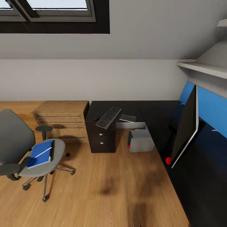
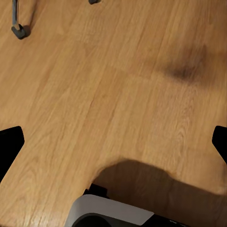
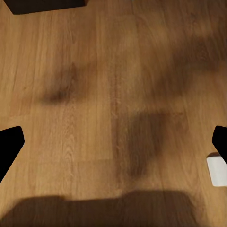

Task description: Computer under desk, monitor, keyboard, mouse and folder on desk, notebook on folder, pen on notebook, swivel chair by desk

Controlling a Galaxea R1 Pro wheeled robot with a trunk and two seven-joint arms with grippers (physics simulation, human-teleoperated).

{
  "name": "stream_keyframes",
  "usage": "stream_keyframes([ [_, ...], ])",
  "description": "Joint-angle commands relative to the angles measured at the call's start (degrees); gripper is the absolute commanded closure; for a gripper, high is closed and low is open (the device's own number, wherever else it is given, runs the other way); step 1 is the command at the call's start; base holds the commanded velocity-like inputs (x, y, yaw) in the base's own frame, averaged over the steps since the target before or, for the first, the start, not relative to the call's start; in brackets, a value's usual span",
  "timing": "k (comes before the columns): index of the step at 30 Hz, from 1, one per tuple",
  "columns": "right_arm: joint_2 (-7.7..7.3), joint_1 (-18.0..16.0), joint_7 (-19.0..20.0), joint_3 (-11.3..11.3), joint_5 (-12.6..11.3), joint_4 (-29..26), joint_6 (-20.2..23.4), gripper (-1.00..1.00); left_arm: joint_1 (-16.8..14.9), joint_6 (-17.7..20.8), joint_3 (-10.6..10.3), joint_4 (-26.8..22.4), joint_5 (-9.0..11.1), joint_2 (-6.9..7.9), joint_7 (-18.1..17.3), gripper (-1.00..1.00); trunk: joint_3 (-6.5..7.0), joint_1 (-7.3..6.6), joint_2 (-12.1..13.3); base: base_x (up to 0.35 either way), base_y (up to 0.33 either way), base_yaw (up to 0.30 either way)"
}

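On desk (image 1: 151,110): keyboard (image 1: 108,117), notebook (image 1: 127,118), monitor (image 1: 186,126) standing in front of blue panel | under desk: computer (image 1: 140,141), done | on chair (image 1: 34,151): folder (image 1: 41,153) with pen (image 1: 43,152), left for me | both wrist views: bare floor, each tool spread wide, grasping nothing | mouse: cannot tell.

A light wooden drawer chest (image 1: 63,121) stands on the wood floor (image 1: 104,189) below a dark-framed window (image 1: 53,15)
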Motion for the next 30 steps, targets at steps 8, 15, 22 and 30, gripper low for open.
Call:
stream_keyframes([
  [8, 0.05, -0.05, 0.24, 0.42, -0.56, 0.1, -0.2, -1.0, -0.04, -0.11, 0.14, 0.04, 0.55, -0.01, -0.5, -1.0, 1.36, -1.74, 3.15, 0.0, 0.0, -0.006],
  [15, 0.02, -0.05, 0.15, 0.42, -0.6, 0.08, -0.2, -1.0, -0.04, -0.11, 0.14, 0.01, 0.55, -0.01, -0.49, -1.0, 2.61, -3.28, 5.95, 0.0, 0.0, 0.0],
  [22, 0.04, -0.05, 0.06, 0.39, -0.72, 0.07, -0.14, -1.0, -0.04, -0.11, 0.14, 0.02, 0.55, -0.01, -0.49, -1.0, 3.33, -4.16, 7.56, 0.0, 0.0, 0.0],
  [30, 0.03, -0.05, 0.22, 0.37, -0.63, 0.07, -0.18, -1.0, -0.04, -0.11, 0.14, 0.03, 0.55, -0.01, -0.49, -1.0, 3.33, -4.16, 7.56, 0.0, 0.0, 0.0],
])
